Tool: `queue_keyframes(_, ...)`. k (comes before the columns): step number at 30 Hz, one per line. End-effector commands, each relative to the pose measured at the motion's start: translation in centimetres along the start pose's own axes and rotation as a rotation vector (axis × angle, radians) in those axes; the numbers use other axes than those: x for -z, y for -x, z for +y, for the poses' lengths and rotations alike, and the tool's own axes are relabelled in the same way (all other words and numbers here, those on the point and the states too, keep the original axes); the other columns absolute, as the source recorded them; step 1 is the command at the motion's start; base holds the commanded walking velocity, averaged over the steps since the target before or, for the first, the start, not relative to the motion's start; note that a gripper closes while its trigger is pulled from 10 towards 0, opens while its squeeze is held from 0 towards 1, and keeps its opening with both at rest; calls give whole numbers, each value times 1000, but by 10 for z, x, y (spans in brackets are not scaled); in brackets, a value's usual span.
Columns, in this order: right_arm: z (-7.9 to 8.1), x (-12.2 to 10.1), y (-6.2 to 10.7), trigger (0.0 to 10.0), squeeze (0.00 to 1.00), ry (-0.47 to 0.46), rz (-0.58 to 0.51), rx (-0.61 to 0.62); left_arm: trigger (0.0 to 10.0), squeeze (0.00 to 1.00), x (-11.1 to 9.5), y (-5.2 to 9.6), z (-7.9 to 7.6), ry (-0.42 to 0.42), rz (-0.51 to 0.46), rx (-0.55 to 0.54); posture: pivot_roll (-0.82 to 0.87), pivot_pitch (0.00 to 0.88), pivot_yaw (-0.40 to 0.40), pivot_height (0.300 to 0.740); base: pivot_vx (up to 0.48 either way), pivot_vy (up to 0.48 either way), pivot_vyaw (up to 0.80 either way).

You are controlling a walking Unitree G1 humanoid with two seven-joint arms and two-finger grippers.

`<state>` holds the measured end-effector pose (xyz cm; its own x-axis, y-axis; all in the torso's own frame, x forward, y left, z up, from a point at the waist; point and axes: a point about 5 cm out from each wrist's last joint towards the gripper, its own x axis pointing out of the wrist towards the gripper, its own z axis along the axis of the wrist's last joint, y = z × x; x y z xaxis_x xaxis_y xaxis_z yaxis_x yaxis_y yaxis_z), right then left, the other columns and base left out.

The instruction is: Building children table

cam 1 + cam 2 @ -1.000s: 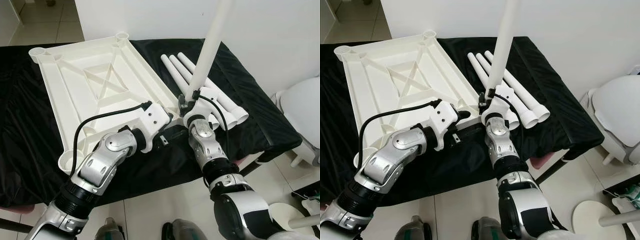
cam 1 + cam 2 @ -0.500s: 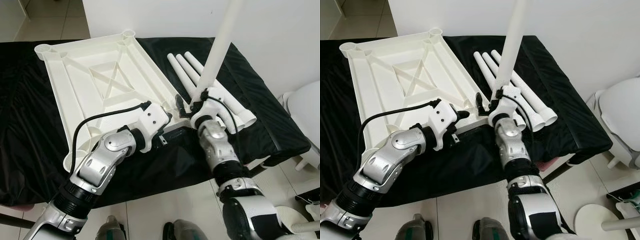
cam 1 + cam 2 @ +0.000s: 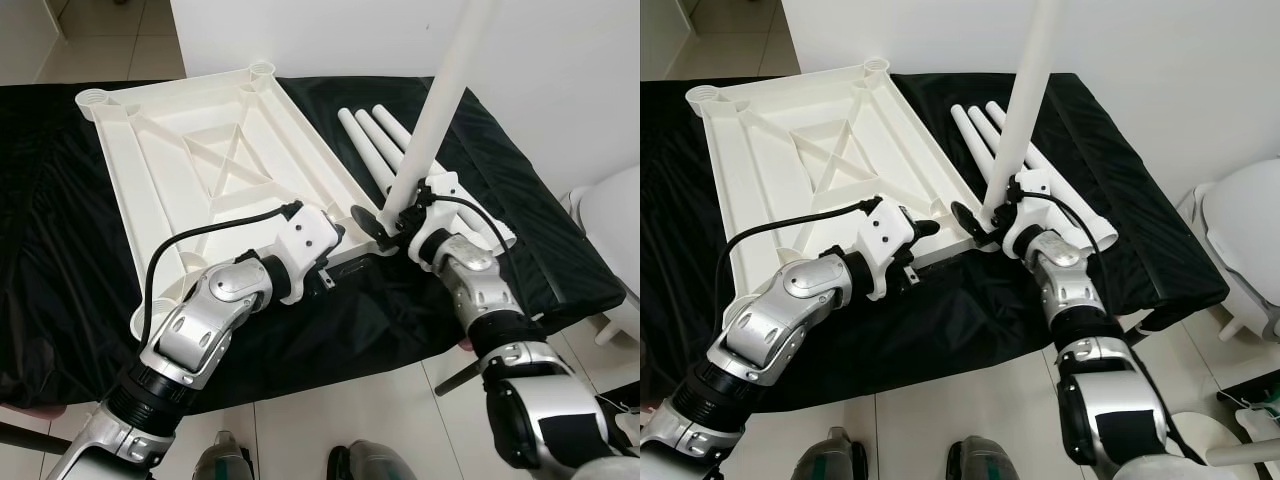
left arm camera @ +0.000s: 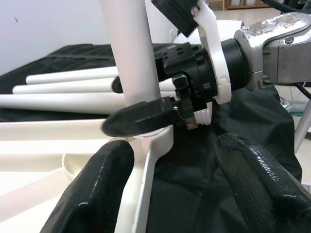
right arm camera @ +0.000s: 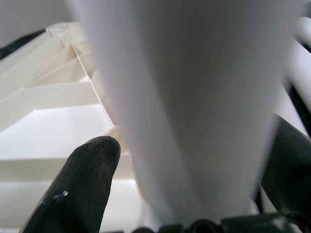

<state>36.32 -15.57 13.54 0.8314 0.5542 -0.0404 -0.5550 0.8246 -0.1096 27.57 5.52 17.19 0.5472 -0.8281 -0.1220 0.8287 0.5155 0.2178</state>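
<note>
Lower centre of the head view, the left gripper (image 3: pixel 340 238) hangs unclenched at the tabletop's (image 3: pixel 190 160) near corner socket (image 4: pixel 146 138) (steadying, probably). Just right, the right gripper (image 3: pixel 385 222) is open around an upright leg (image 3: pixel 435 110), long axis vertical, foot directly over that socket. Spare legs (image 3: pixel 385 145) lie farther back, upper right.

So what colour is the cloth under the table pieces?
Black. The cloth shows best in the left eye view.
</note>
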Motion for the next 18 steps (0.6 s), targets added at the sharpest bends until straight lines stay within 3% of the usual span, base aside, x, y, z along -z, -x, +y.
queue_keyframes(1,-4,-3,-1,10000,0,17,2,-7,10000,0,-1,0,-2,1,-2,77,-37,0,-14,740,0,0,0)
queue_keyframes(7,-8,-7,-1,10000,0,12,-1,-20,10000,0,-2,0,-1,-2,-1,76,-38,0,-10,740,0,0,0)
queue_keyframes(9,-11,-7,-1,0,0,16,4,-22,10000,0,-2,0,0,-5,-2,75,-36,0,-8,740,0,0,0)
queue_keyframes(18,-12,0,0,0,0,7,38,-33,10000,0,-4,0,1,-4,-4,70,-33,0,-8,740,0,0,0)
